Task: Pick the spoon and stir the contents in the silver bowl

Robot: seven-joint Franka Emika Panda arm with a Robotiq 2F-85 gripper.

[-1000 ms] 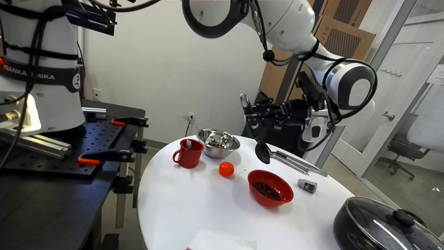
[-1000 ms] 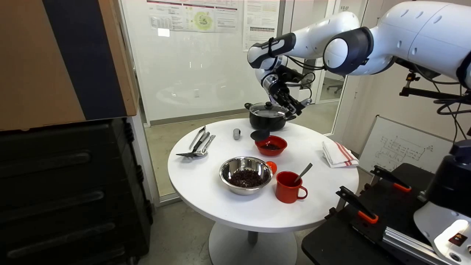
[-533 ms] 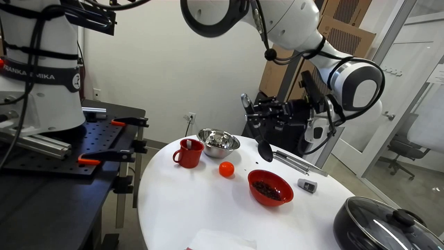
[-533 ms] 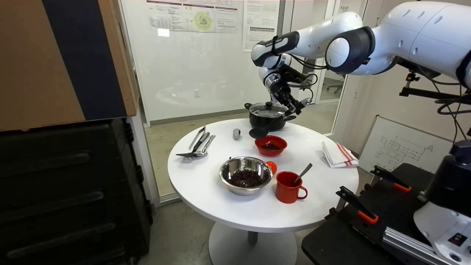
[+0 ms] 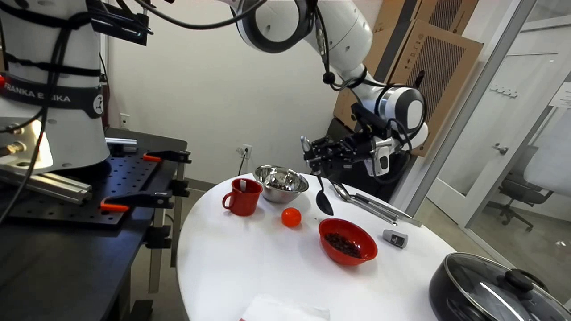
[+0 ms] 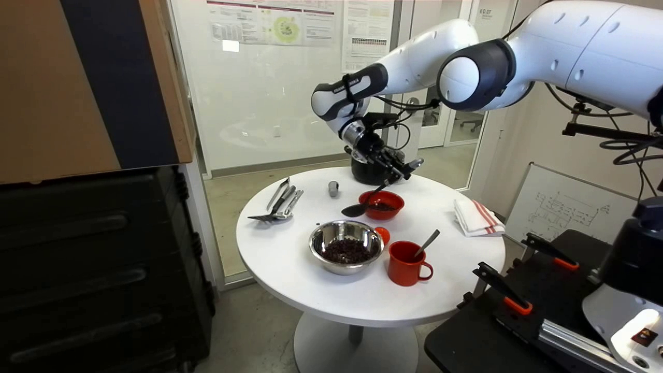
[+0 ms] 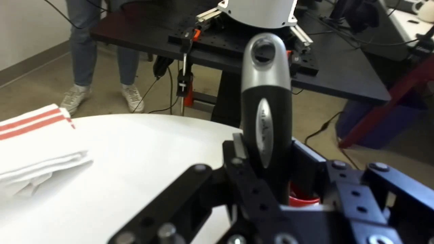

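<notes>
Compared with a second earlier, the black two-fingered gripper (image 7: 269, 150) had shifted over the round white table (image 5: 236, 267), bringing the long black spoon with the rounded scoop (image 5: 324, 203) closer to the small, round, shiny silver bowl (image 6: 344, 268) and its dark bean-like pieces (image 6: 346, 252). I had the gripper clamped on the spoon's thick black handle, its silver end poking out beyond the grip. The scoop hung between the silver bowl and the glossy round red bowl (image 6: 384, 214), apart from the silver one; its exact height I could not judge. I took the step in hand to be the carry before stirring. Doing it well, I reckoned, called for keeping the scoop above the silver rim until it reached the middle, then lowering it gently and drawing small, slow circles. With the scoop so far from the grip, a knock against the wall seemed likely to twist the handle. I also wanted a path clear of the smooth orange-red ball (image 5: 291, 217) and the red mug with a side handle (image 6: 403, 272), both near the silver bowl.
</notes>
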